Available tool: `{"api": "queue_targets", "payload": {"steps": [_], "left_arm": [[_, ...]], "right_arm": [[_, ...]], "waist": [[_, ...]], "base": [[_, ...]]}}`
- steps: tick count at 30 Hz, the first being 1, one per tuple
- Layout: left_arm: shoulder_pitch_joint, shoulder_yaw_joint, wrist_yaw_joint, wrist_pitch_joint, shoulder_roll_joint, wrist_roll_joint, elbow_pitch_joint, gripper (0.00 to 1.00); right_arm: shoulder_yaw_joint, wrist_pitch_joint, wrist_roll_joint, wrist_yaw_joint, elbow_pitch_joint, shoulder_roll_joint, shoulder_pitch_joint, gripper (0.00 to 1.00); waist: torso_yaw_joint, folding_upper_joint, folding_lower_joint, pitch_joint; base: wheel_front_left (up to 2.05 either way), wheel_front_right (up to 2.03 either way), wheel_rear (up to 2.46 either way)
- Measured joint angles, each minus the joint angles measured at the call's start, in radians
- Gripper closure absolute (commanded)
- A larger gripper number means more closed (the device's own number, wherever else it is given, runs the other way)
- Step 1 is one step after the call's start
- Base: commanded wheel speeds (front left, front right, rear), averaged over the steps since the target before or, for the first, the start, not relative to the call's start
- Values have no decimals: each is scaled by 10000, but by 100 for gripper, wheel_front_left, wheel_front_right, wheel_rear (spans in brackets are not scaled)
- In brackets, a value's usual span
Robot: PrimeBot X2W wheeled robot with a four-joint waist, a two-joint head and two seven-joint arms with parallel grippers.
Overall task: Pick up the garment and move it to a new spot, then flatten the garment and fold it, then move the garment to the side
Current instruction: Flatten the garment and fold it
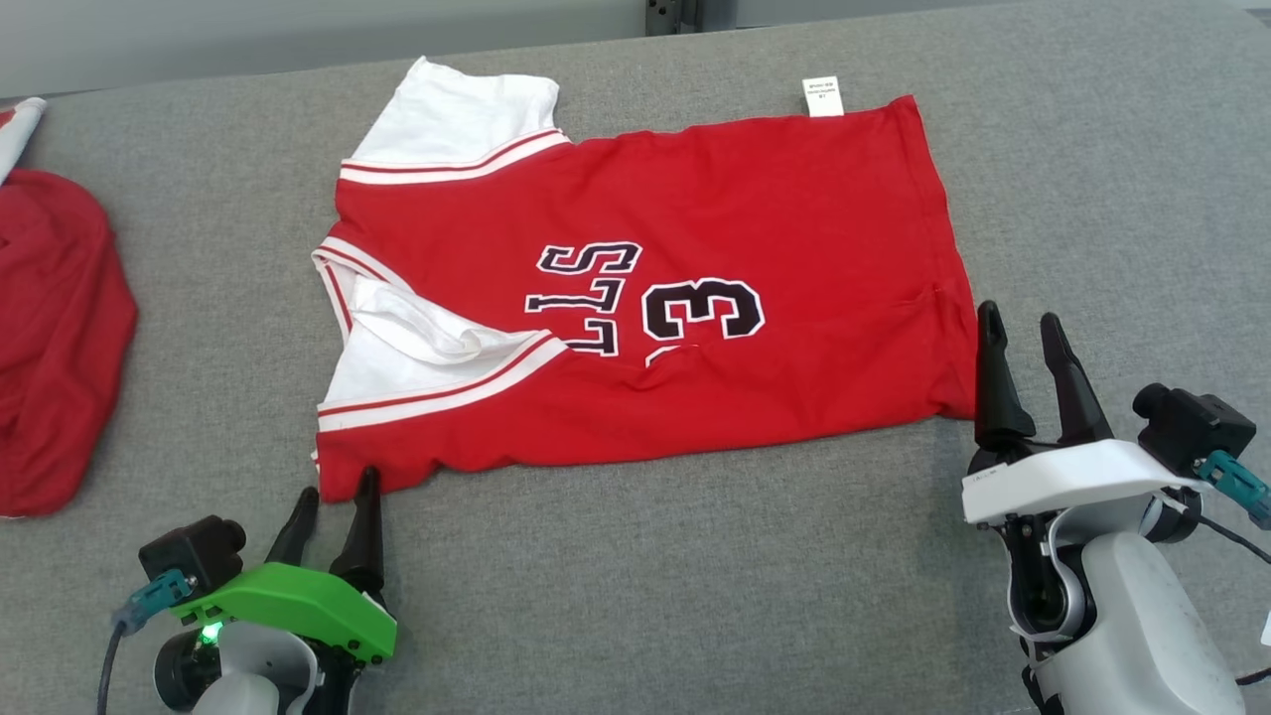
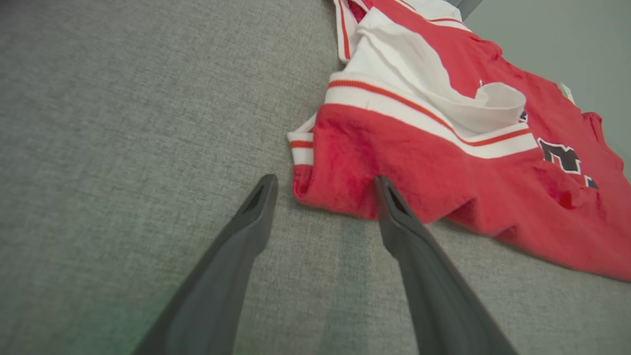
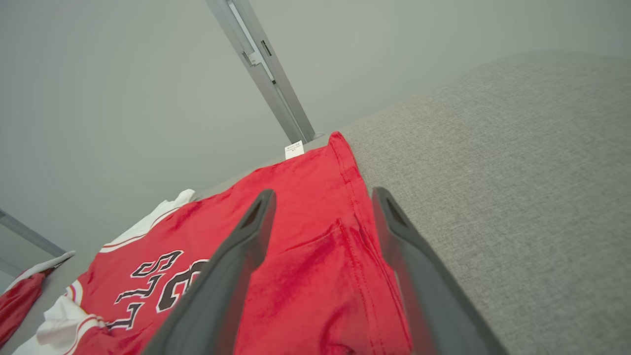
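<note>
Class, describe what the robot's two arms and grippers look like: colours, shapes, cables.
The left gripper has two long, dark, tapering fingers on a green cover with a lit green lamp. The right gripper has the same fingers on a white cover. Each carries a black camera block with a teal plug and cable.

Red jersey (image 1: 755, 228) with white sleeves, folded lengthwise, flat on grey table (image 1: 695, 576).

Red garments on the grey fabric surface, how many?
2. A red jersey with white sleeves lies flat in the middle; a bunched red garment sits at the head view's left edge, partly cut off, so more may lie beyond.
</note>
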Motion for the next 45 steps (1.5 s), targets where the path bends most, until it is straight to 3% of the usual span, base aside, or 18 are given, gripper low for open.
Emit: {"api": "queue_targets", "payload": {"steps": [3, 5, 6, 11, 26, 27, 30, 31, 36, 45], "left_arm": [[-185, -6, 12, 0, -19, 0, 161, 4], [-274, -29, 13, -4, -27, 0, 255, 72], [-307, -69, 13, -4, -25, 21, 280, 100], [-339, -215, 0, -119, -35, 109, 194, 100], [-162, -123, 132, -606, 157, 307, -1365, 100], [-155, -150, 119, -612, 167, 328, -1413, 100], [-109, -236, 102, -614, 198, 385, -1595, 100], [-78, -267, 96, -604, 217, 408, -1674, 100], [158, -307, 98, -366, 523, 433, -2219, 100], [1811, -123, 581, 665, 1388, 324, -4086, 100]], "right_arm": [[38, 13, 12, 0, -8, 4, -18, 0], [36, 13, 13, 0, -8, 4, -20, 0], [35, 13, 13, 0, -6, 6, -20, 0], [-222, 117, -199, 0, 349, 6, -18, 0], [-428, 1333, -1289, 0, 2907, -13, -602, 0], [-347, 1350, -1216, 0, 2986, -15, -680, 43], [-132, 1300, -901, 0, 3126, -19, -778, 95], [-81, 1267, -729, 0, 3129, -19, -786, 100], [71, 1218, 234, 2, 2575, 23, -720, 100], [-52, 2506, 1300, 2, -132, -391, 1064, 100]], "waist": [[-94, 0, 0, 85], [-150, 0, 0, 128], [-173, 0, 0, 143], [-197, 0, 0, 157], [406, 0, 0, 66], [431, 0, 0, 59], [466, 0, 0, -10], [469, 0, 0, -42], [444, 0, 0, -263], [222, 0, 0, -662]], "base": [[0, 0, 0], [0, 0, 0], [0, 0, 0], [0, 0, 0], [0, 0, 0], [0, 0, 0], [0, 0, 0], [0, 0, 0], [0, 0, 0], [0, 0, 0]]}}
